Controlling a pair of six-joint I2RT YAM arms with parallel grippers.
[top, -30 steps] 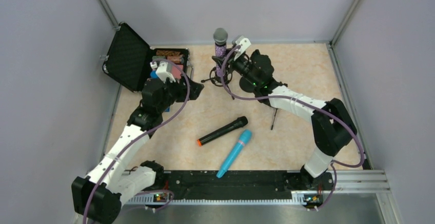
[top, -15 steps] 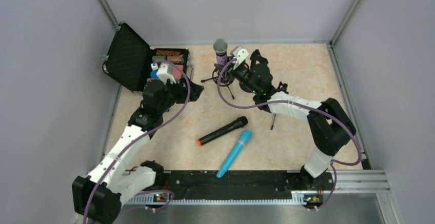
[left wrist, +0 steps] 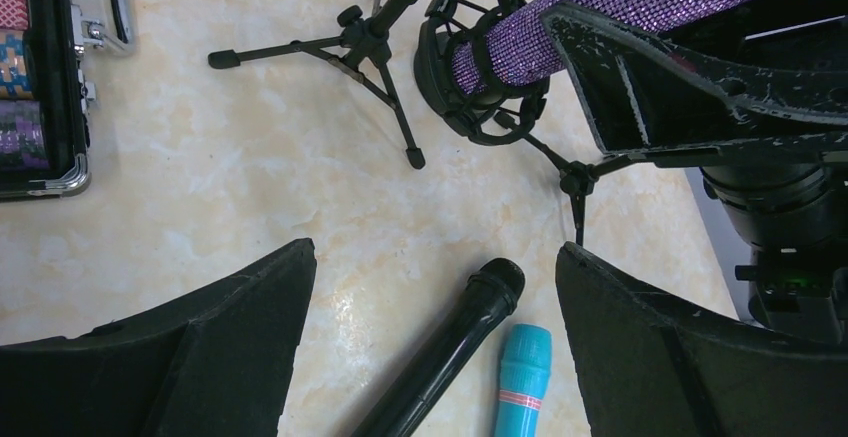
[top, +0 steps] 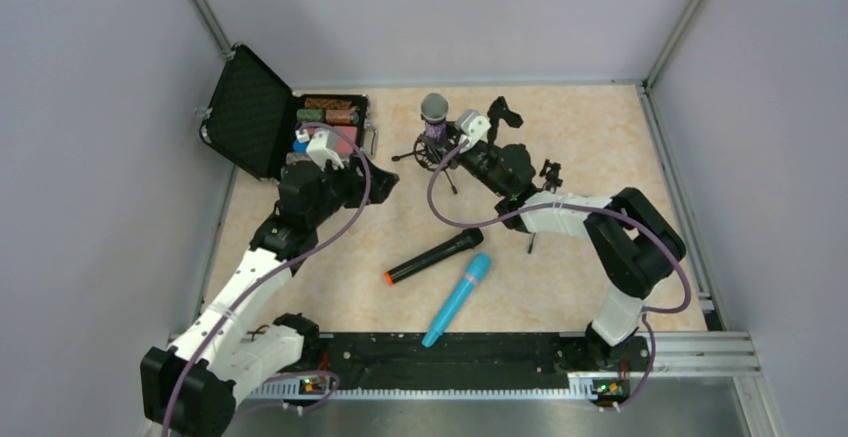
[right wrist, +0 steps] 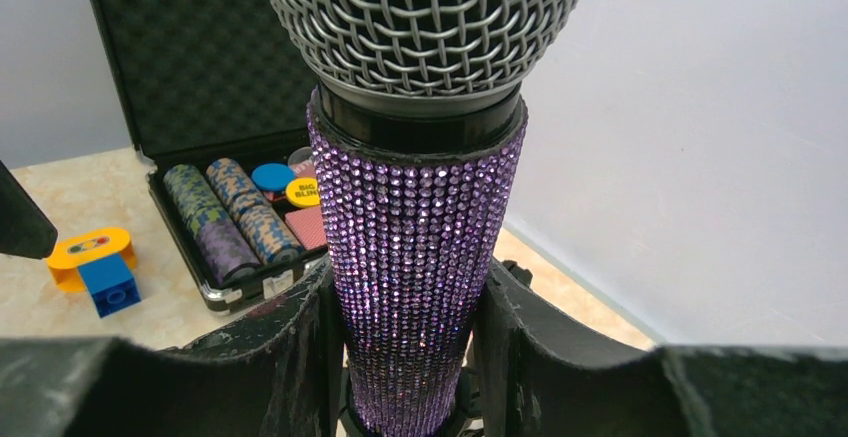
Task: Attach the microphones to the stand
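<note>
The glittery purple microphone (right wrist: 415, 257) with a silver mesh head (right wrist: 425, 27) stands upright at the back of the table (top: 433, 117). My right gripper (right wrist: 410, 357) is shut on its body, one finger on each side. Its lower end sits in the black ring clip (left wrist: 470, 87) of the small tripod stand (top: 428, 154). The matte black microphone (top: 433, 255) with an orange end and the light blue microphone (top: 457, 298) lie side by side mid-table. My left gripper (left wrist: 435, 287) hangs open behind and to the left of their heads, holding nothing.
An open black case (top: 255, 112) of poker chips (right wrist: 230, 222) sits at the back left, with a blue and orange block (right wrist: 95, 262) beside it. Another thin black tripod piece (top: 537, 229) lies under the right forearm. Walls close in the table on three sides.
My right arm has come down and a little to the right with the purple microphone, lowering it into the stand's clip. The left arm has barely moved.
</note>
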